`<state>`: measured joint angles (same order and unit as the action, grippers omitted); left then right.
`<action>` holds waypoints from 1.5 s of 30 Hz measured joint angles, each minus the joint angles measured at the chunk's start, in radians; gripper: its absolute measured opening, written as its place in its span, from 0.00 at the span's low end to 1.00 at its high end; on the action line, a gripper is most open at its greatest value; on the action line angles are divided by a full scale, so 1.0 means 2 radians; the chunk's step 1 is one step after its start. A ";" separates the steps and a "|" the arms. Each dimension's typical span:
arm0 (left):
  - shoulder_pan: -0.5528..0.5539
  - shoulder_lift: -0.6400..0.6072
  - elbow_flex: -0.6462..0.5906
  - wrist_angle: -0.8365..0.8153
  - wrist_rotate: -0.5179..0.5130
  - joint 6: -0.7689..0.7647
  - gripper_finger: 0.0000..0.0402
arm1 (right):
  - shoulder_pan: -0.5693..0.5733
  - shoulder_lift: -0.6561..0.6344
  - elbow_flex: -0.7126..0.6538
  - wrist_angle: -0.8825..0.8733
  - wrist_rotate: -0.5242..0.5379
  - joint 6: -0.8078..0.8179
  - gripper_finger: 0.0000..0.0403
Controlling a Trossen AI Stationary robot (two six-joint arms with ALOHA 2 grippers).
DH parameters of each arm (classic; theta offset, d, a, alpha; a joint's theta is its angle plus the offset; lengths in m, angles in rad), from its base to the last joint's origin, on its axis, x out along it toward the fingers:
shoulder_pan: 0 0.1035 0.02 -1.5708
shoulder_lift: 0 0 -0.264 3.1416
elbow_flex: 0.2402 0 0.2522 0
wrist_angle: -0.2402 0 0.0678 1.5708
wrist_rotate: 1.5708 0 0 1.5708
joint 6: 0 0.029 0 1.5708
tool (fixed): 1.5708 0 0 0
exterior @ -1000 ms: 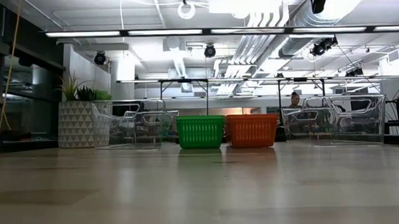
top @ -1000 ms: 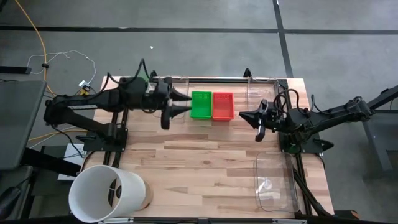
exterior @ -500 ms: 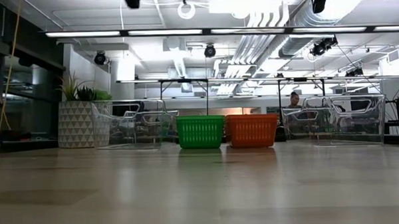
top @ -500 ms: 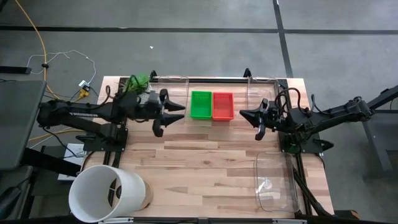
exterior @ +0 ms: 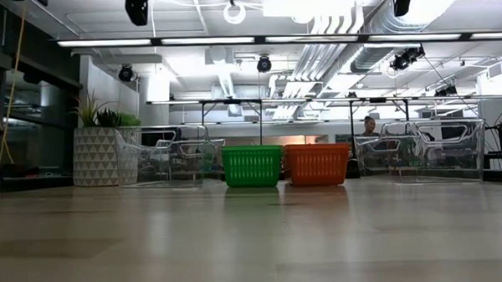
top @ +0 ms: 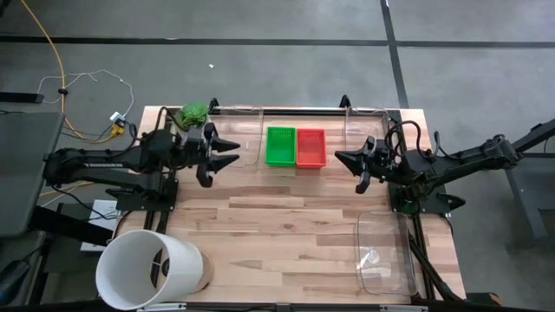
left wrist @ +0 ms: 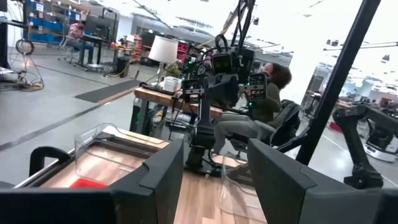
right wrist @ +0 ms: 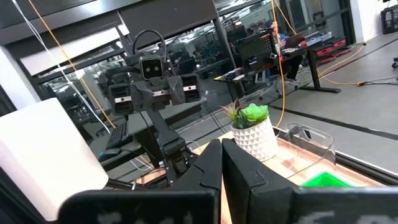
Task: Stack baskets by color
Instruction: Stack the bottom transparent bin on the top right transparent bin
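Retreat by the left claw (top: pixel 227 153): released and empty, it has pulled back from the green basket (top: pixel 280 146), which sits touching the red basket (top: pixel 310 146) at the bench's (top: pixel 286 225) far edge; right claw (top: pixel 344 159) clenched, the baskets not stacked

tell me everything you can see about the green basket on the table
The green basket is a small, shallow, rectangular tub of bright green plastic with perforated sides and a rim around its open top. It sits upright at the table's far edge, side by side with the red basket, looking close enough to touch. Neither gripper touches it.
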<state>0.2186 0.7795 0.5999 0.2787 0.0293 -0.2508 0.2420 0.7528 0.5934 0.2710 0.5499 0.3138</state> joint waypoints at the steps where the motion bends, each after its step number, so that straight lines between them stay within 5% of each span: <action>1: 0.001 0.000 0.000 -0.001 0.000 0.000 0.41 | 0.000 0.000 0.000 0.000 0.000 0.000 0.00; 15: 0.002 0.021 -0.001 -0.014 0.000 0.000 0.41 | 0.000 0.000 0.001 -0.017 -0.030 0.089 0.08; 22: 0.002 0.021 -0.001 -0.014 0.000 0.000 0.41 | 0.015 0.019 0.068 -0.265 -0.208 0.273 0.26; 28: 0.002 0.021 -0.001 -0.014 0.000 0.000 0.41 | 0.042 0.083 0.149 -0.279 -0.226 0.252 0.31; 32: 0.002 0.021 -0.001 -0.014 0.000 0.000 0.41 | 0.045 0.143 0.232 -0.411 -0.250 0.261 0.31; 37: 0.002 0.021 0.000 -0.014 0.000 -0.004 0.41 | 0.072 0.211 0.287 -0.575 -0.261 0.400 0.31; 45: 0.002 0.021 0.000 -0.014 0.000 -0.004 0.41 | 0.163 0.288 0.258 -0.623 -0.303 0.644 0.31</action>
<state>0.2222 0.8223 0.5991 0.2504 0.0299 -0.2588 0.5671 1.3294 1.1087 -0.9745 -0.0568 1.6024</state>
